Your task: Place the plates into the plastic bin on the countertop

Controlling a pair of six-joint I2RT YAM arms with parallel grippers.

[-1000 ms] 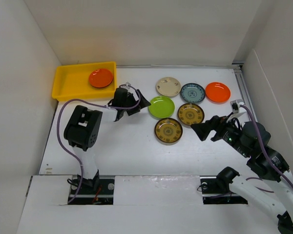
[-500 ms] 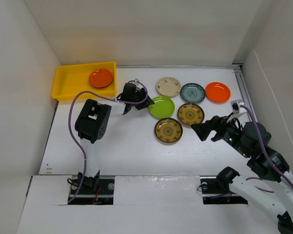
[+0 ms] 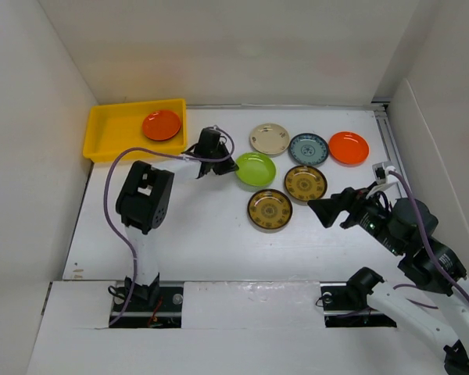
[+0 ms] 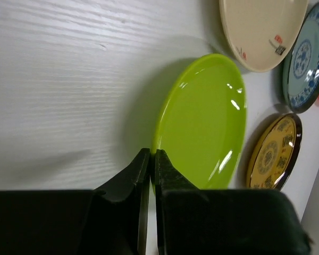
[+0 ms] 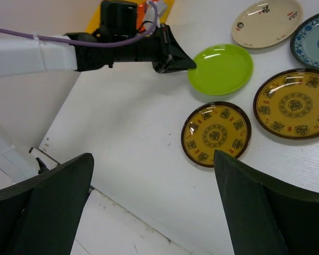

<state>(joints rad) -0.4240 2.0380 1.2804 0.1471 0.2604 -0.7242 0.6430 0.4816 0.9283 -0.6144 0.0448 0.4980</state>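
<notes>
The left fingers (image 3: 228, 165) were clenched on the near rim of the lime green plate (image 3: 256, 169), which lay on the white surface (image 3: 195, 234) toward its middle, right of the yellow plastic bin (image 3: 113, 129) and apart from it. In the left wrist view the two fingers (image 4: 142, 170) stood pressed almost together, with the plate's thin edge (image 4: 207, 122) running in between their tips. A broad shadow lay on the surface along the plate's left side. The bin sat in the far left corner of the surface, against the wall, and held one orange plate (image 3: 162, 125) near its right end. The other plates lay outside the bin. The cream plate (image 3: 269, 139), the teal-patterned plate (image 3: 308, 148) and a second orange plate (image 3: 349, 148) made a row behind the green one. Two gold-patterned plates lay nearer the arms, one (image 3: 306, 183) just right of the green plate and the other (image 3: 270, 209) in front of it. The right fingers (image 3: 322, 211) were spread wide and held nothing. They hung over the surface just right of the gold-patterned pair, and in the right wrist view each finger (image 5: 42, 207) filled a lower corner, the white surface showing between them.
</notes>
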